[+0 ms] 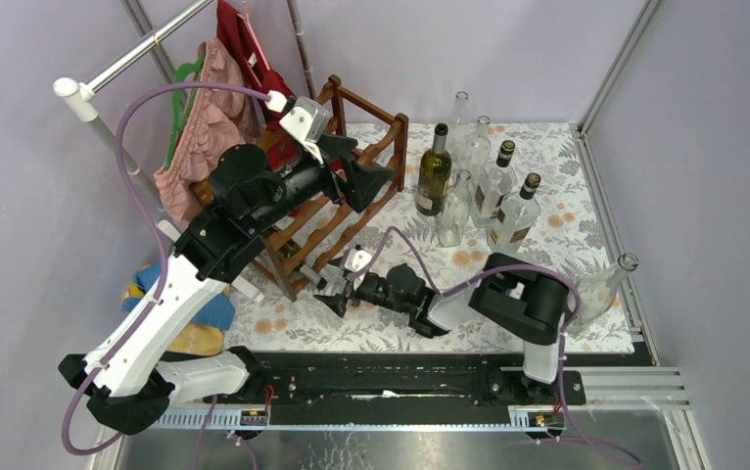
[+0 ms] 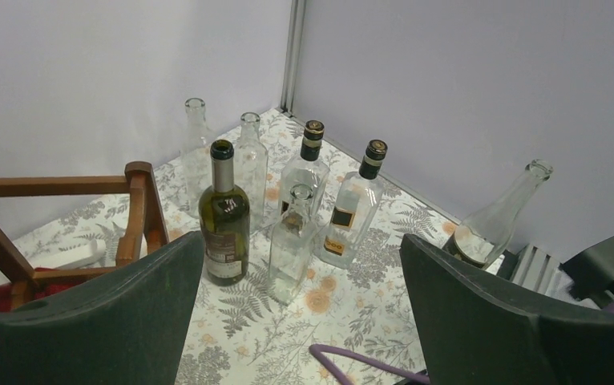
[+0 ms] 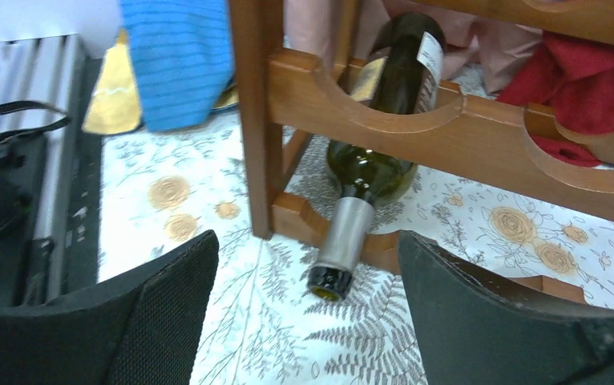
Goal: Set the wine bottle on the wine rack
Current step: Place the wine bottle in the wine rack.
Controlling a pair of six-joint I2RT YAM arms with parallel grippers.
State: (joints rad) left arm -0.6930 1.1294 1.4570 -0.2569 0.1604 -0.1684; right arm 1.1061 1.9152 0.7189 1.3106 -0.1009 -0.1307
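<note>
Black matte fingers of the right claw frame the wrist view. They are spread wide with nothing pinched.

Just beyond the tips lies the wine bottle.
- Dark green glass, silver foil neck, pale label near the base.
- Open mouth faces the claw.
- On its side in the bottom tier of the rack: body under a scalloped rail, neck lying across the lowest rail and jutting out past it.
- Neither finger touches it. The neck points into the gap between them.

Rack: reddish-brown wood, smooth finish, square posts, half-round scallops cut in the rails, several tiers.

Left claw: same black fingers, fully spread, empty. It is raised beside the rack's top end and faces the standing bottles.

Worktop: cloth printed with grey ferns and orange roses.
- Right of the rack is an upright group: one green bottle among clear bottles, two of them black-capped.
- Farther right of the rack, an upright bottle of clear glass at the cloth's edge.
- Behind the rack, pink and red garments hang from a pole.
- A blue cloth lies past the rack's near post.

Room: pale lilac walls, with aluminium frame posts at the corners.
</note>
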